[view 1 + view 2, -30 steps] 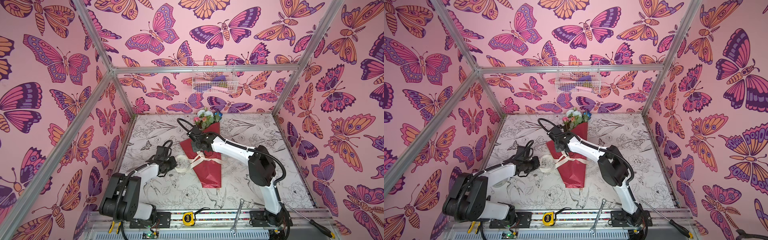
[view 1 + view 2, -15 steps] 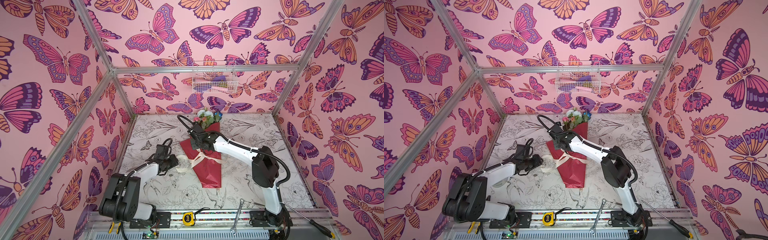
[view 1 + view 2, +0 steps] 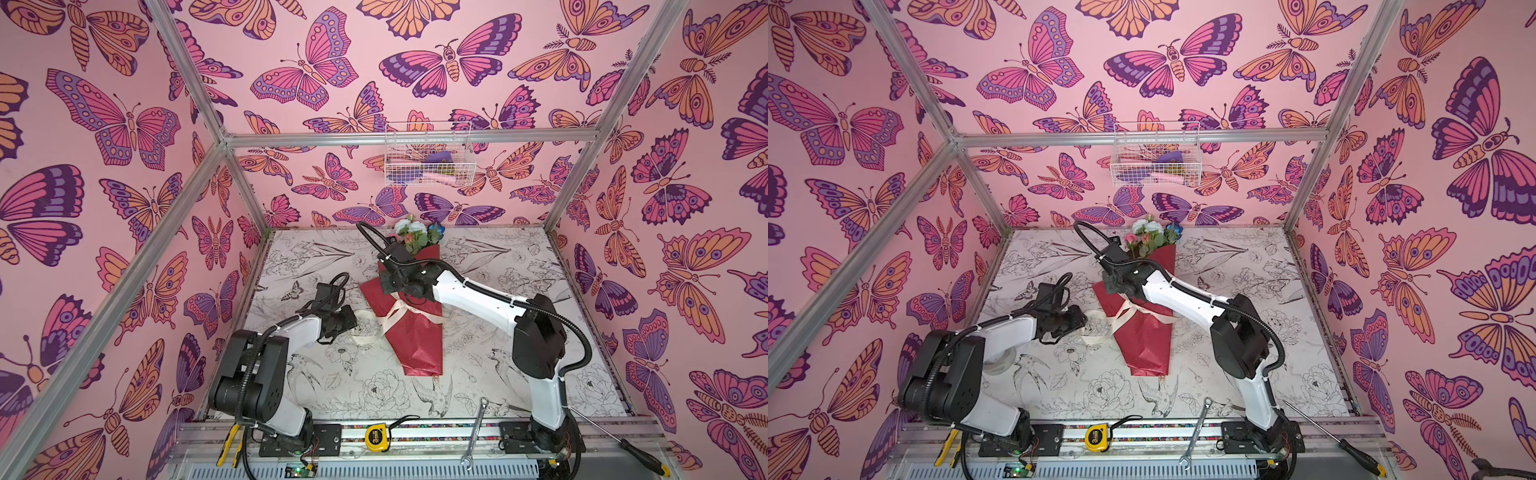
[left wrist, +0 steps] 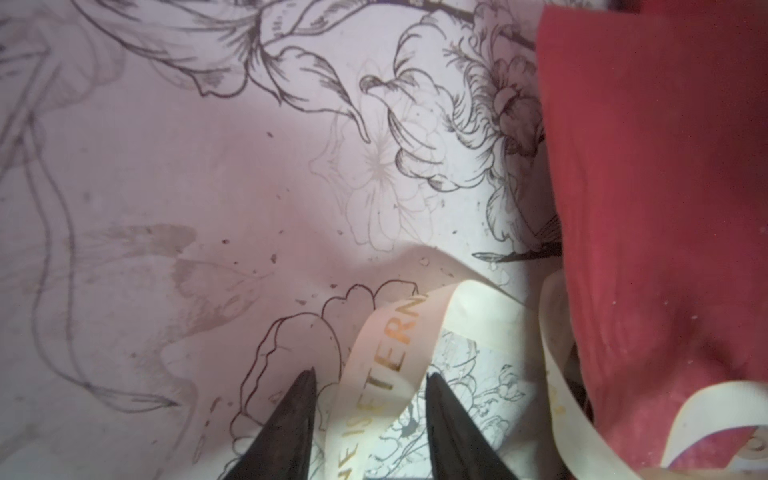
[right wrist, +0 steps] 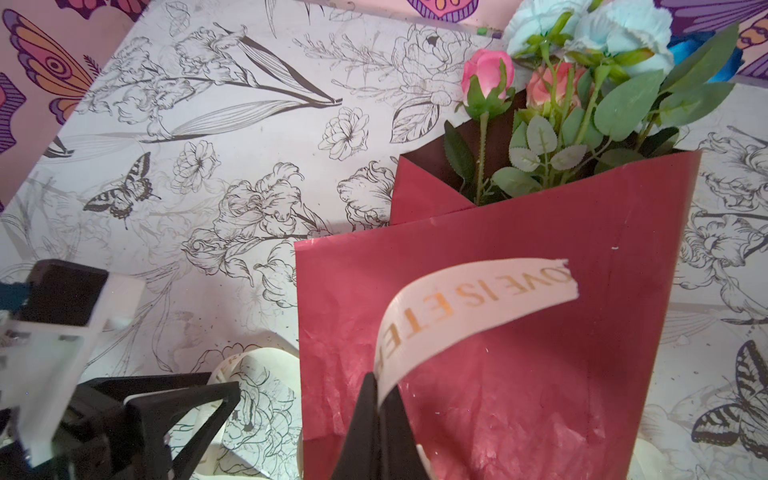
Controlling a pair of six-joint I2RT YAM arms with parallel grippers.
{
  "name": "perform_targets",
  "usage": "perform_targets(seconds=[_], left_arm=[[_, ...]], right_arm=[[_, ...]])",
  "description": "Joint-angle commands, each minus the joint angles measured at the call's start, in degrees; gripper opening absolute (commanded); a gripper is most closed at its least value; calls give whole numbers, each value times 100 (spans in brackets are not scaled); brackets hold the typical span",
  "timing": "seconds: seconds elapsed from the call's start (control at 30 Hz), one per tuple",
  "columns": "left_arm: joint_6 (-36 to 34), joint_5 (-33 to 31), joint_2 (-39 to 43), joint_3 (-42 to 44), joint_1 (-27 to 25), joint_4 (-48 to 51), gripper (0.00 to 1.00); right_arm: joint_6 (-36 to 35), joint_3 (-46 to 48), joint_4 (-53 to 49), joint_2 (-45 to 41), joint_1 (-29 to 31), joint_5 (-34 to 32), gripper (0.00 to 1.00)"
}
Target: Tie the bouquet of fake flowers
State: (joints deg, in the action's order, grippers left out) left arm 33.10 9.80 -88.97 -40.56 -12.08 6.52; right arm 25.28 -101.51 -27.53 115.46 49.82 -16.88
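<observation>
**Red-papered bouquet of fake flowers [image 3: 415,332] lies central; cream ribbon [image 4: 386,353] clamped on the right side only**

Yellow-handled pliers [image 3: 227,451] lie at the far left of your front rail [image 3: 436,434]. Your left gripper [image 4: 371,376] sits low over the printed table [image 3: 498,374], just left of the red paper. Its fingers stand apart, and one strand of the ribbon runs between them unpinched. One tape measure [image 3: 377,437] rests on the rail. A loop of ribbon lies on the table between that claw and the paper.

The bouquet lies flat in the middle of the table, between your two arms. Its long axis runs front to back, leaning a little. The narrow stem end points toward the rail and the heads toward the back wall [image 3: 332,199], where one wire basket [image 3: 428,153] hangs. The single ribbon crosses the paper about halfway along. In the right wrist view you can count five heads: two pink, two pale and one blue at the edge.

Your right gripper [image 5: 374,384] hovers over the paper, clamped on the ribbon's free end, which curls up past the fingers. That arm's wrist and cable cover the upper part of the paper in both top views. Right of it on the rail lie one wrench [image 3: 473,432], then one screwdriver [image 3: 623,440].
</observation>
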Motion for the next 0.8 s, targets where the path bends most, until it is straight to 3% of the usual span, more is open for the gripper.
perform_targets(seconds=[0.0, 0.13, 0.17, 0.5, 0.63, 0.77], left_arm=[[-145, -189, -211, -117, -112, 345, 32], [-158, -142, -296, -163, -155, 354, 3], [-172, -156, -309, -172, -165, 383, 0], [-245, -519, -36, -352, -90, 534, 0], [-222, -803, 111, -429, 8, 557, 0], [-76, -1225, 250, -448, 75, 593, 0]], right_arm=[[-210, -78, 169, -333, -27, -98, 0], [-421, -50, 214, -520, -53, -276, 0], [-480, -23, 230, -580, -67, -351, 0], [-537, 833, 283, -1600, -382, -1487, 0], [-342, 1317, 153, -2023, -668, -1571, 0], [-10, 1989, 142, -2445, -1092, -1211, 0]])
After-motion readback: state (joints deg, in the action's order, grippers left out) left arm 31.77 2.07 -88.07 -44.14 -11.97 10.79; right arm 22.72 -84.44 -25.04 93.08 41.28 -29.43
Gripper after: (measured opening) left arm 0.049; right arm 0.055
